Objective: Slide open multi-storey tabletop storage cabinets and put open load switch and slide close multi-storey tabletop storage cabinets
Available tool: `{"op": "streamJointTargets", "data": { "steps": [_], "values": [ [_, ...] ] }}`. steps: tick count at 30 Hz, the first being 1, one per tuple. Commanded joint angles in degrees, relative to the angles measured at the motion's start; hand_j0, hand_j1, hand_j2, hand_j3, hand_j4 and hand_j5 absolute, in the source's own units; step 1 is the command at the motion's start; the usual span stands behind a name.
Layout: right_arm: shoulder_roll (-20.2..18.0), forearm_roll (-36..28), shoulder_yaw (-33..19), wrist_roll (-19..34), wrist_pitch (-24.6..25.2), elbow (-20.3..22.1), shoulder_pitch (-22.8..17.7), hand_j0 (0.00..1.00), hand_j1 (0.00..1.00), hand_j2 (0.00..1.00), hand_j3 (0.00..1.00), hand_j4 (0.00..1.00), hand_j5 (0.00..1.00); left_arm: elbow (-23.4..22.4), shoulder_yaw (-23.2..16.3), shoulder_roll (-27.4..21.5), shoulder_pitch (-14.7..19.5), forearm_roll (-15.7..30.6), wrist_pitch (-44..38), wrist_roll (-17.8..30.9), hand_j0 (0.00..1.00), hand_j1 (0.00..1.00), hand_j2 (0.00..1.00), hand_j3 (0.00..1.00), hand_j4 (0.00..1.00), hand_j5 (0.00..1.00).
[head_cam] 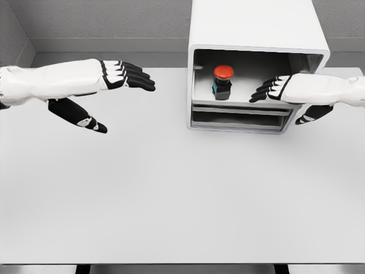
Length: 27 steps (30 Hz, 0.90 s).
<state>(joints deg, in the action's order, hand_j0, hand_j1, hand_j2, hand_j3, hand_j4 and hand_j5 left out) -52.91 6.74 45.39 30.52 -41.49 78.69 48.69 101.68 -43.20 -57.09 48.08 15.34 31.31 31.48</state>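
White storage cabinet point(258, 34): rear of white table point(171, 188), front open. Load switch point(222, 81), red button, dark body: upright in cabinet's upper compartment. Right hand point(272, 89): at cabinet opening, right of switch, fingers extended, grasping nothing. Left hand point(108, 85): well left of cabinet, fingers spread, released.

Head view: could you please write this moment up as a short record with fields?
Cabinet: white storage cabinet at the table's far edge, top compartment open at the front
Switch: red-topped load switch upright inside the top compartment
Right hand: right hand at the compartment opening beside the switch, fingers extended, holding nothing
Left hand: left hand open above the table, away from the cabinet
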Motion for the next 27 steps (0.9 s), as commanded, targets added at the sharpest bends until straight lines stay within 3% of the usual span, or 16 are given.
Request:
{"op": "streamJointTargets", "data": {
  "steps": [1,10,15,21,27],
  "values": [
    [-0.35,-4.37,1.55,-7.85,6.49,4.8,0.0,1.0,1.0,1.0,1.0,1.0,1.0,-0.69,-1.36,0.84,0.0,0.31,0.24,0.08,1.0,1.0,1.0,1.0,1.0,1.0],
    [-5.09,-4.72,0.4,-8.11,6.49,6.39,-0.35,1.0,1.0,1.0,1.0,1.0,1.0,-0.69,-1.36,1.01,0.0,0.31,0.24,0.08,1.0,1.0,1.0,1.0,1.0,1.0],
    [-8.08,-4.72,0.76,-8.02,6.49,13.86,-1.41,1.0,1.0,1.0,1.0,1.0,1.0,-0.69,-1.36,1.01,0.0,0.31,0.24,0.08,1.0,1.0,1.0,1.0,1.0,1.0],
    [-8.7,-4.55,1.2,-7.5,6.49,15.79,-3.6,1.0,1.0,1.0,1.0,1.0,1.0,-0.78,-1.36,1.01,0.0,0.31,0.24,0.16,1.0,1.0,1.0,1.0,1.0,1.0],
    [-8.44,-3.58,5.59,-6.27,6.49,15.88,-4.13,1.0,1.0,1.0,1.0,1.0,1.0,-0.69,-1.19,1.01,-0.35,0.57,0.24,0.08,1.0,1.0,1.0,1.0,1.0,1.0]
  ]
}}
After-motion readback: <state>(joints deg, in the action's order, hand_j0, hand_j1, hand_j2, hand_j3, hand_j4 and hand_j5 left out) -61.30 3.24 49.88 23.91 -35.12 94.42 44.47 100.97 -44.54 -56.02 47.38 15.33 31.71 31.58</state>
